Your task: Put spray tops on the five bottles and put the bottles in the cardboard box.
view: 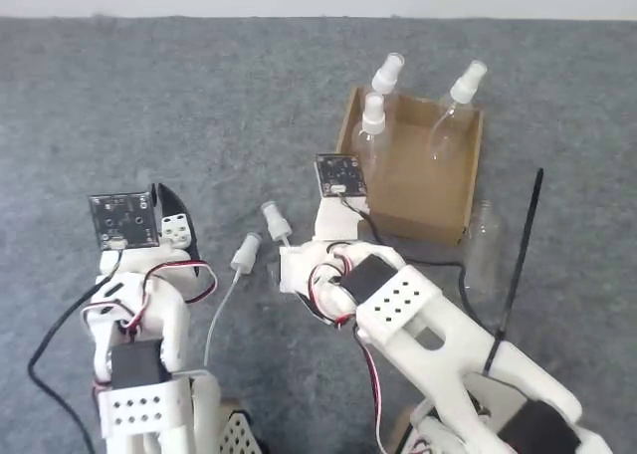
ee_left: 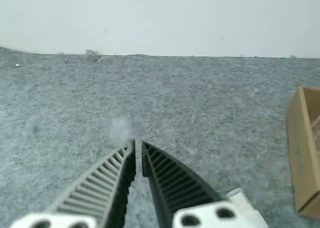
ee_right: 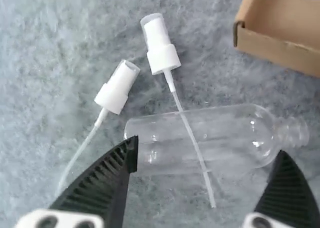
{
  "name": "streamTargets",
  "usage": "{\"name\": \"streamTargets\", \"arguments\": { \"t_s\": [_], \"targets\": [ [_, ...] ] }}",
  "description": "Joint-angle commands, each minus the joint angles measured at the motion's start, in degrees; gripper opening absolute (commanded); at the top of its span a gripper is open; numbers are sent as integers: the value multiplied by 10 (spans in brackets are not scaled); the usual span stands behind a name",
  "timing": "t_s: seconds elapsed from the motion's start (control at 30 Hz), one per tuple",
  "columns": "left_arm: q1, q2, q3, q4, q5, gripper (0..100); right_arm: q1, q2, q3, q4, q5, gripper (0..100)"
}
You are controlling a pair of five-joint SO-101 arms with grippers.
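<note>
bottle (ee_right: 235,138) on its side — spray top (ee_right: 161,50) tube crossing it, box (ee_right: 270,43) near

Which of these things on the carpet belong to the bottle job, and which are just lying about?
Job:
cardboard box
three capped bottles inside it
uncapped bottle beside the box
uncapped bottle by the loose tops
two loose spray tops

Not the job:
thin black strip near the box
grey carpet

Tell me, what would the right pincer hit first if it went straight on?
Probably the clear bottle lying between its open jaws, or the spray-top tube across it; depth is unclear.
</note>
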Motion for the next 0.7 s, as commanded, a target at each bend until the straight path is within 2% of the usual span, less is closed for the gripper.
{"name": "streamTargets", "arguments": {
  "t_s": [0.0,0.43,0.67],
  "targets": [
    [2,-4,-22,-18,2,12,0,2,-40,7,-68,343],
    [2,-4,-22,-18,2,12,-8,2,-39,5,-200,343],
    [20,-4,-22,-16,2,12,13,45,-33,-54,-207,343]
  ]
}}
